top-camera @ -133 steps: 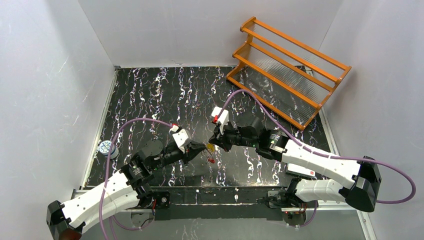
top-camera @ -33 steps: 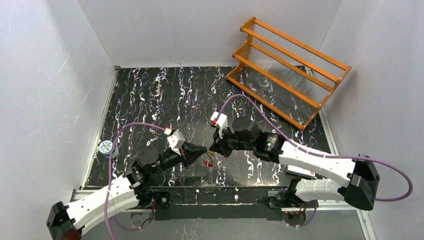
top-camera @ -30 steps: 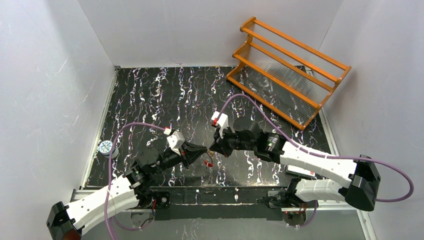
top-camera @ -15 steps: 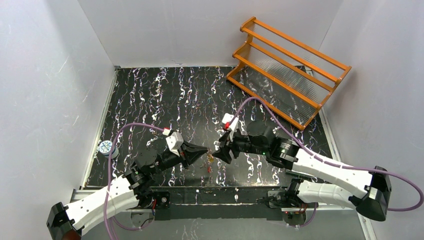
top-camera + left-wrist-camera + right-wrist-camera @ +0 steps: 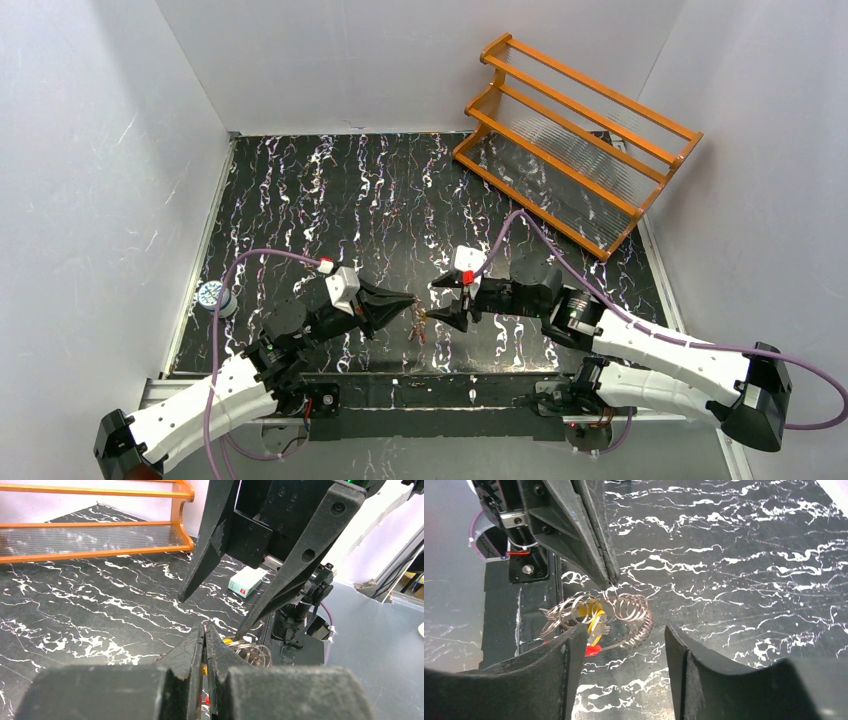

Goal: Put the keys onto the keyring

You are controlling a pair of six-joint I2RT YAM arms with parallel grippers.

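Observation:
The keyring (image 5: 626,609) is a tangle of thin silvery wire coils with a red bit (image 5: 592,650). It hangs well above the black marbled table from my left gripper (image 5: 611,582), which is shut on its wire. A yellow-gold key (image 5: 590,614) and a small silvery key (image 5: 602,628) hang among the coils. My right gripper (image 5: 624,636) stands open facing it, one finger (image 5: 561,665) touching or just in front of the coils' right side, nothing between the jaws. From above, the left gripper (image 5: 411,302) and the right gripper (image 5: 437,302) meet tip to tip over the keyring (image 5: 420,326).
An orange slatted rack (image 5: 575,140) stands at the back right. A small white box (image 5: 248,580) lies near the right arm's base. A round blue-and-white object (image 5: 213,296) sits at the table's left edge. The table's front rail (image 5: 440,390) is below the grippers.
My right gripper was shut at the keyring a second ago; it has opened and drawn back to the right. The left gripper stayed shut on the wire, shifting slightly rightward.

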